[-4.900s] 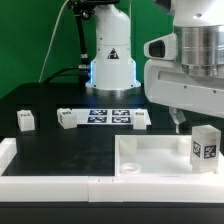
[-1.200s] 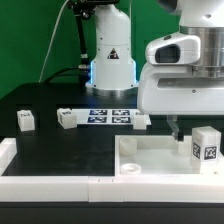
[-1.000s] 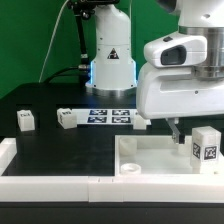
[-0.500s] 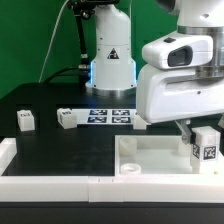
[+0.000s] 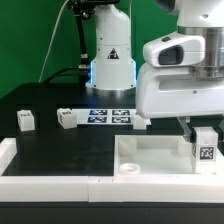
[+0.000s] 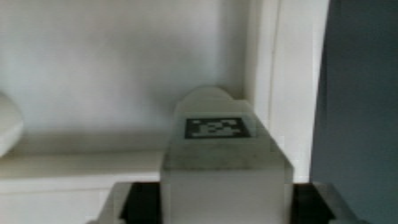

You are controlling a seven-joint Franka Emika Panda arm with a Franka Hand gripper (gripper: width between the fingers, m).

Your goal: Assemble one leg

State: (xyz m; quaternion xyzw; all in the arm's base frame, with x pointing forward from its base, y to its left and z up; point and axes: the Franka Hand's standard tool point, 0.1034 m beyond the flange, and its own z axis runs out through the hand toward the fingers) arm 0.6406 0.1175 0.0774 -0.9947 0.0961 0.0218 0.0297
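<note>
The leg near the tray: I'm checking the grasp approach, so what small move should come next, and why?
Probably keep the gripper closed on the leg and turn it to screw it in. In the wrist view the leg sits centred between the dark fingers, which look closed on its sides, with the gripper low just behind it in the exterior view.

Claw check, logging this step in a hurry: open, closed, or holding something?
Claw: fingers straddle the leg; they look closed on it.

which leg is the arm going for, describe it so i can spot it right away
Start at the large white tray-like piece at the front of the table. The leg stands upright at its end on the exterior view's right, just under the end effector. Unlike the small white blocks lying back on the black table, it shows a marker tag facing the camera.
</note>
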